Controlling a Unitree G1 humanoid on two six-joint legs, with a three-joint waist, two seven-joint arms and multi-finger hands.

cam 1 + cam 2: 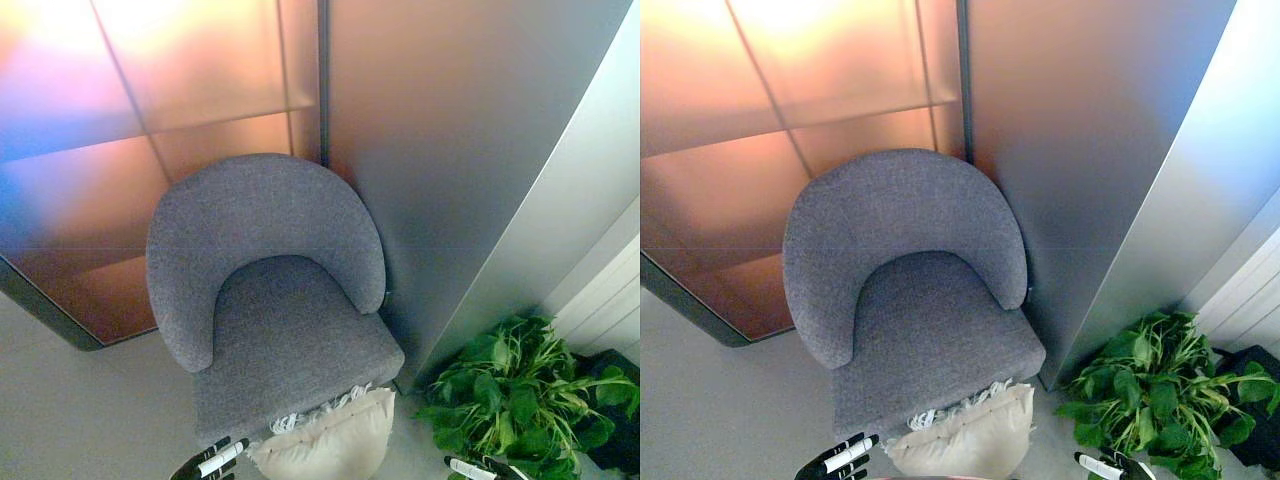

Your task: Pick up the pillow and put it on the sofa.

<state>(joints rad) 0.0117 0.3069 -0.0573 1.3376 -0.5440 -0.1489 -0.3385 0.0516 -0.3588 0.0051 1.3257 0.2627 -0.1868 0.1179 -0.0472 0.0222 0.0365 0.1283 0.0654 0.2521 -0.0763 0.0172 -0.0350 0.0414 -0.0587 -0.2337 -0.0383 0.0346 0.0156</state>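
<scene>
A cream pillow point(335, 440) with a white fringe along its top edge leans against the front of a grey round-backed armchair point(270, 300), low in both eye views. The seat of the armchair is bare. My left hand point(210, 462) shows at the bottom edge just left of the pillow, fingers straight, a small gap between it and the cloth. My right hand point(482, 468) peeks in at the bottom edge right of the pillow, in front of the plant, with straight fingers and nothing held.
A leafy green plant point(515, 395) stands on the floor to the right of the armchair. Behind the chair are a frosted glass panel point(130, 150) and a grey wall point(460, 160); a white wall point(600, 270) runs along the right.
</scene>
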